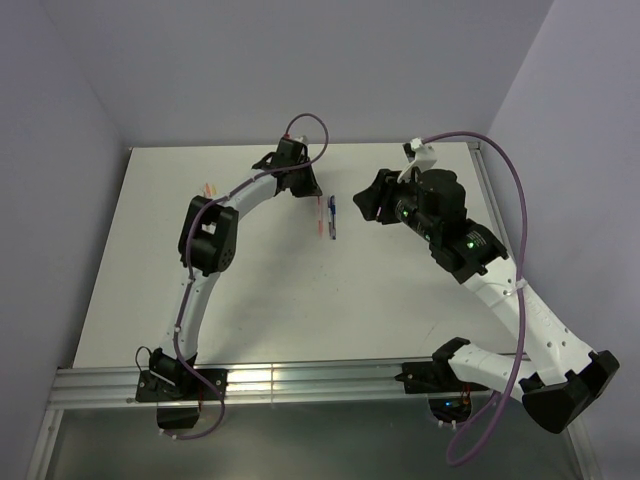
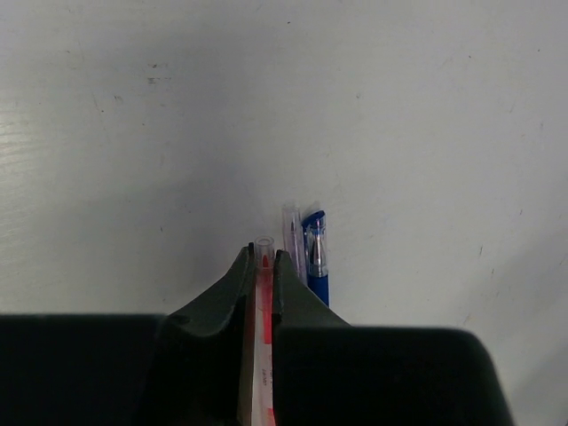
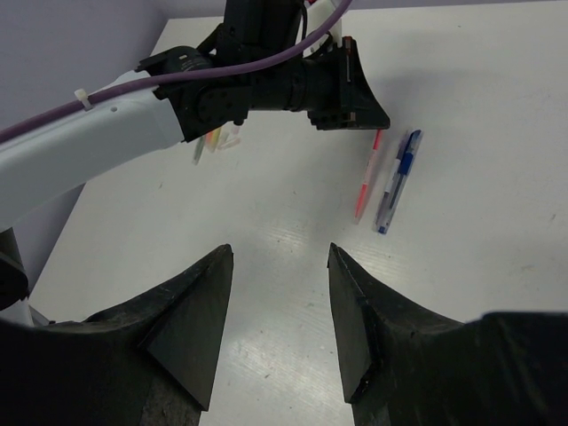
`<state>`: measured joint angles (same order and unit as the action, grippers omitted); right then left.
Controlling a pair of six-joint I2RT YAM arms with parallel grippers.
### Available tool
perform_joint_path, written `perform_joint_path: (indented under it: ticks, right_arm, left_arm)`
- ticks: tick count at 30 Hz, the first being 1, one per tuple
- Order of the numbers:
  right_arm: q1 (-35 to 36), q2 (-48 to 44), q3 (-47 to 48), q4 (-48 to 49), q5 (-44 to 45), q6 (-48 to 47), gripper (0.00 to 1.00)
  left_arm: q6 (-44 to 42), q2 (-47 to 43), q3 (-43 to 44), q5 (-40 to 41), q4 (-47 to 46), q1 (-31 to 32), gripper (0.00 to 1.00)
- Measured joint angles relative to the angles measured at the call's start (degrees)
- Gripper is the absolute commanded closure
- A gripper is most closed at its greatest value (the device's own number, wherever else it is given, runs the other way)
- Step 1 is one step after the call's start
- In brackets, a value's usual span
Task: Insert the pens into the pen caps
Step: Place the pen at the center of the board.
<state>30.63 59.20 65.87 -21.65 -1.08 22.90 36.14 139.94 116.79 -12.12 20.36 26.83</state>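
A red pen [image 3: 367, 175] lies on the white table [image 1: 270, 300], its far end between the fingers of my left gripper [image 1: 313, 192]. In the left wrist view the left gripper [image 2: 264, 257] is shut on the red pen [image 2: 263, 302], whose clear-tipped end pokes out past the fingertips. A blue pen [image 2: 316, 257] and a clear one [image 2: 290, 232] lie side by side just right of it. My right gripper [image 3: 280, 253] hovers open over bare table, short of the pens, with nothing between its fingers. The blue pen [image 3: 398, 176] lies to its left. I cannot single out any pen caps.
Small orange and yellow pieces [image 1: 208, 188] lie on the table behind the left arm [image 1: 205, 240], also visible under it in the right wrist view [image 3: 218, 140]. Walls close the table on the left, back and right. A metal rail [image 1: 300, 382] runs along the near edge.
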Motion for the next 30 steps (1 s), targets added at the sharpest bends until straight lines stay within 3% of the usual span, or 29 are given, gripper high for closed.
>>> perform_joint_path:
  ticks: [10,19,24,30]
  right_arm:
    - [-0.04,-0.04,-0.70,-0.02,-0.04,-0.02,0.45]
    - [-0.04,-0.04,-0.70,-0.02,-0.59,-0.04,0.44]
    - [-0.04,-0.04,-0.70,-0.02,-1.09,-0.04,0.44]
    - [-0.04,-0.04,-0.70,-0.04,-1.77,-0.07,0.45]
  left_arm:
    - [0.96,0.85,0.00,0.02,-0.83,0.00,0.72]
    - [0.63,-0.31,-2.45,0.13,-2.64,-0.02,0.70]
    - [0.24,-7.87,-9.90,2.29,-3.19,-0.70,0.73]
    - [-0.57,-25.77,-21.03,9.44,-3.32,-4.44,0.73]
